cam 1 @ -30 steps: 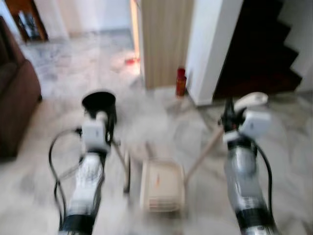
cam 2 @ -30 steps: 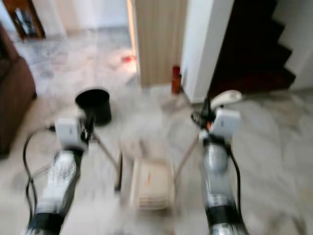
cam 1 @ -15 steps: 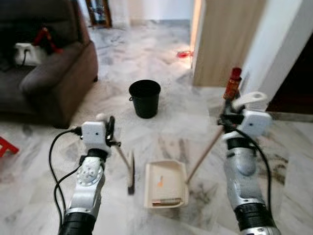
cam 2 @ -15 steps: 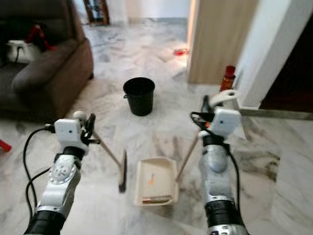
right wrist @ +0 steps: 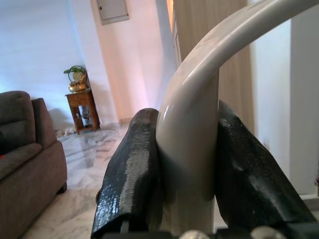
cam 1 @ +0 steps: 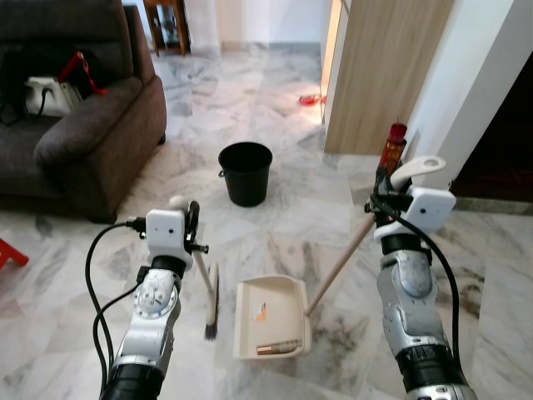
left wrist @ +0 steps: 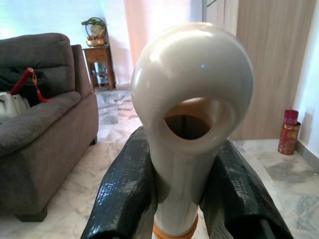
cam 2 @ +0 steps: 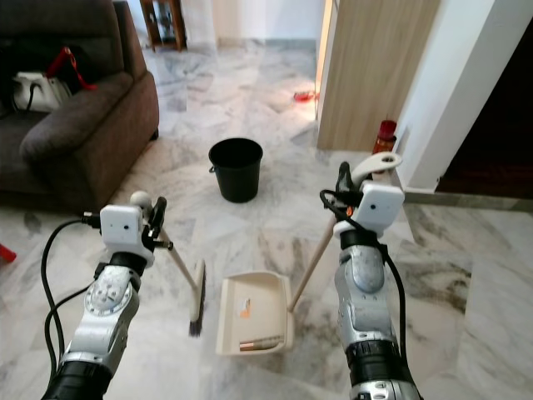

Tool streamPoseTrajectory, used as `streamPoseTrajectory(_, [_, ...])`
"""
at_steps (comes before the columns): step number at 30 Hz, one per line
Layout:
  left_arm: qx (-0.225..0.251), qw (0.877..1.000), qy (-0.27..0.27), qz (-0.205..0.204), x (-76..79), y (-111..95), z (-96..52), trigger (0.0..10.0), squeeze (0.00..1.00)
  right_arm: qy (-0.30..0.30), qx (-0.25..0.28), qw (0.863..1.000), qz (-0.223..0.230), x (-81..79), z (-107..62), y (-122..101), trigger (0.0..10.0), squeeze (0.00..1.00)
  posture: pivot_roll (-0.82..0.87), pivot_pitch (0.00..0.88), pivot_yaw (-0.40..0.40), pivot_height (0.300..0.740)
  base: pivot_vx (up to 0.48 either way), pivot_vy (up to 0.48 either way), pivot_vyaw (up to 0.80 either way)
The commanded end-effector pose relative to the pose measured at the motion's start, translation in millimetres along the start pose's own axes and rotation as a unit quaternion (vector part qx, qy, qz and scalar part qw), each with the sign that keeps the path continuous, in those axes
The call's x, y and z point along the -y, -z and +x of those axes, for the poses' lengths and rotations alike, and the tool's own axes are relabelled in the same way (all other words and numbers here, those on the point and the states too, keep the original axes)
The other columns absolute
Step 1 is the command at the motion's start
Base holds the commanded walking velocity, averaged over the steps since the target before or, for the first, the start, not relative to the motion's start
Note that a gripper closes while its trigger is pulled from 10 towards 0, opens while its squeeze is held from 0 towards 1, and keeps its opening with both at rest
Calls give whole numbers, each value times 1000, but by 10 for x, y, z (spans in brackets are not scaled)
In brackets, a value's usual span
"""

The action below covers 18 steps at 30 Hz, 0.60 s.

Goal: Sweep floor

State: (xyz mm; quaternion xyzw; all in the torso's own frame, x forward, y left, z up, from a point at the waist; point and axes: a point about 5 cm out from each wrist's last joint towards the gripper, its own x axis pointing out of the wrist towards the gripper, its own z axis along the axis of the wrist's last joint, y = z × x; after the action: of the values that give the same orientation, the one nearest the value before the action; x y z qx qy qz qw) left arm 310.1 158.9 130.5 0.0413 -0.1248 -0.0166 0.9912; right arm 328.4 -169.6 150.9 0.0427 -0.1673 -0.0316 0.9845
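The dustpan (cam 1: pixel 271 317) lies on the floor (cam 1: pixel 275 221) between both arms, the broom (cam 1: pixel 209 292) just left, the bucket (cam 1: pixel 246 172) beyond, the sofa (cam 1: pixel 79 142) far left.

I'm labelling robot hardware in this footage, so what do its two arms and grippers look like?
Both arms are silver metal with black collars near the bottom of the eye views. Each wrist carries a white boxy camera housing. The left gripper and right gripper each have two long black fingers with a textured, woven-looking surface. Black cables loop beside the left arm and along the right forearm.
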Motion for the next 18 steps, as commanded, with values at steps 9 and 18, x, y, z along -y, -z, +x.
streamPoseTrajectory(9, [31, 999, -5, 10, -43, -130, 28, 10000, 0, -20, 47, 998, 26, -118, 111, -221, 10000, 0, 109, 39, 17, 740, 303, 0, 0])
streamPoseTrajectory(18, [32, 999, -5, 10, -43, -134, 35, 10000, 0, -33, 52, 998, 24, -173, 123, -251, 10000, 0, 112, 38, 17, 740, 314, 0, 0])
